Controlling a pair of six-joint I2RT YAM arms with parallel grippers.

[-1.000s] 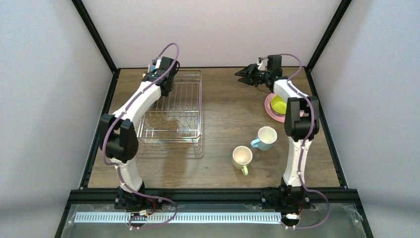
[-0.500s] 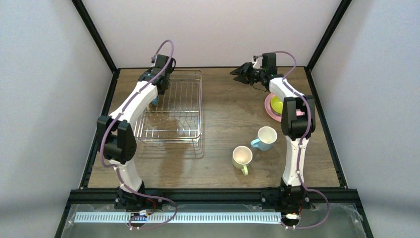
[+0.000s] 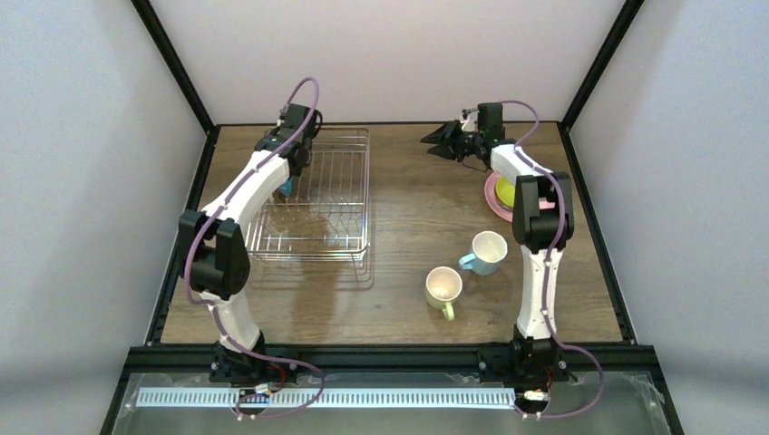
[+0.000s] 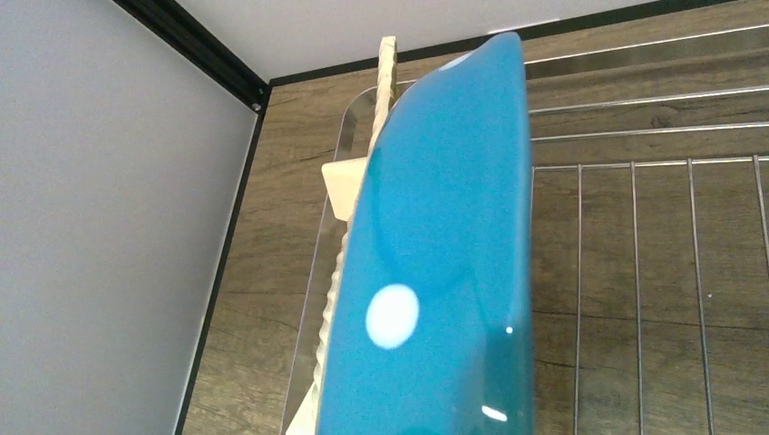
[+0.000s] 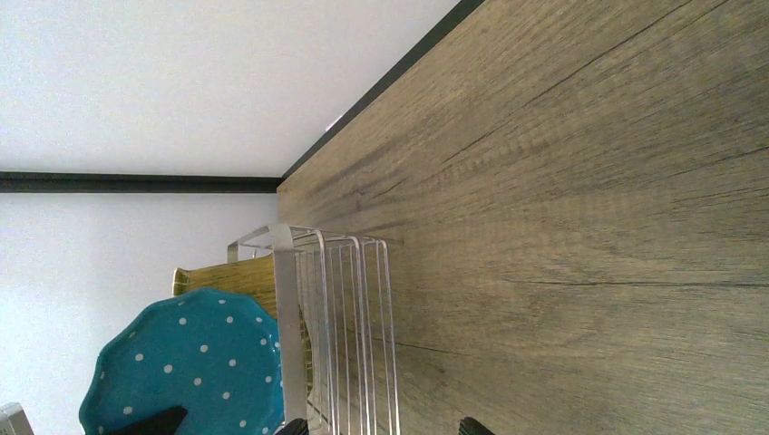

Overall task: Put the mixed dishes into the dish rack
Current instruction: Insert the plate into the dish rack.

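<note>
**A:** Two arms, top view: status?
**B:** The left gripper (image 3: 289,174) is clamped partway on the teal dotted plate (image 3: 285,187) at the far left end of the dish rack (image 3: 328,228). The right gripper (image 3: 432,145) hangs spread wide, holding nothing, over the table (image 3: 408,213).
**A:** Left wrist view?
**B:** The plate stands on edge, just beside the tan woven-look plate (image 4: 387,86).
**A:** Right wrist view?
**B:** Both plates stand upright at the rack's end.

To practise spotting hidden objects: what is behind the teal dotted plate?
The tan woven-look plate stands on edge behind the teal dotted plate in the dish rack; most of its face is covered.
</note>
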